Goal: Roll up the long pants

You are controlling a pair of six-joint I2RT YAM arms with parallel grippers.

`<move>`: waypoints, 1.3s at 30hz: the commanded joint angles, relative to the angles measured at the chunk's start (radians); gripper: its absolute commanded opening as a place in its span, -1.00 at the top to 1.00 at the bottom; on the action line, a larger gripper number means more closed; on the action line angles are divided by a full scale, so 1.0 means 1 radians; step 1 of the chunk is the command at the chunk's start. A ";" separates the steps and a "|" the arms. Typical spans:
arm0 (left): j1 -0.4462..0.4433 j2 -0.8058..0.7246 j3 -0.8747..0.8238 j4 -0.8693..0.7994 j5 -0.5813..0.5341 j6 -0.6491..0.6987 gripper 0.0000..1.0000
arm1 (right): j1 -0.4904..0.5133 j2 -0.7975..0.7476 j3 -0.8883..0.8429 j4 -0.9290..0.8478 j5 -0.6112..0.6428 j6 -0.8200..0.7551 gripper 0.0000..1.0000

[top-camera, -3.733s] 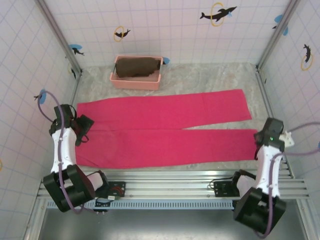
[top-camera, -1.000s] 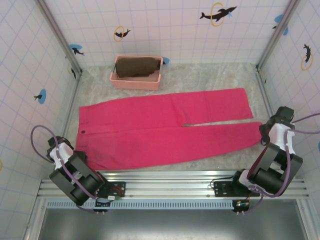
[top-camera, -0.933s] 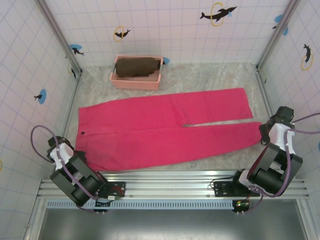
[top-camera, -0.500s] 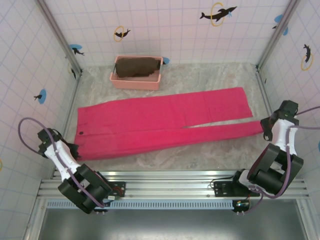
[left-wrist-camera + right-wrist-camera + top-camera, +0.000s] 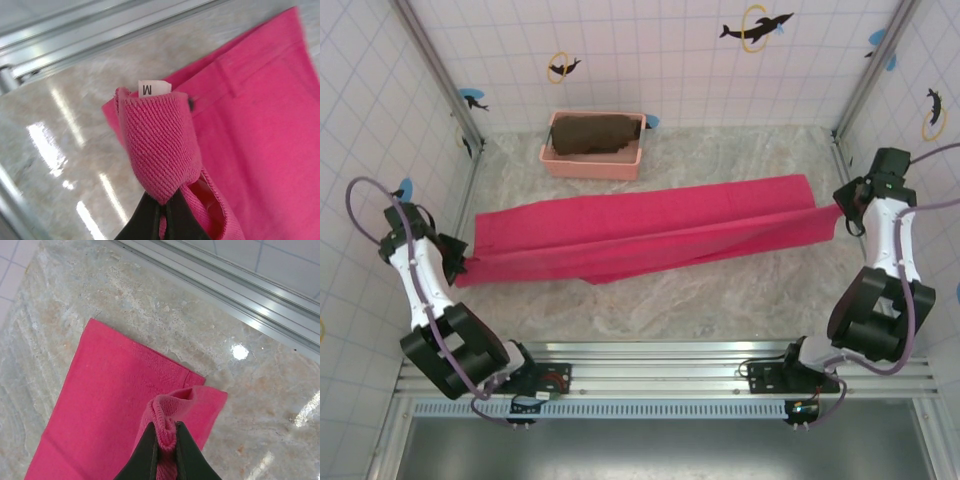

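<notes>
Pinching the waistband, the left gripper has its jaws clamped on the long pants, holding that end up off the marble table. Over on the right, the right gripper is clamped on a leg hem. The pants stretch between them across mid-table, partly doubled over. Behind sits a pink basket holding a dark brown cloth.

A white tag on the waistband of the long pants reads "M".
</notes>
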 commanded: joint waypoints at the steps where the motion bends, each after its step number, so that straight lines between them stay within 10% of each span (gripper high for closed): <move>1: -0.058 0.066 0.093 0.128 -0.156 -0.046 1.00 | 0.010 0.053 0.071 0.099 0.146 0.011 1.00; 39: -0.243 0.608 0.494 0.219 -0.275 -0.138 1.00 | 0.137 0.550 0.467 0.146 0.174 0.027 1.00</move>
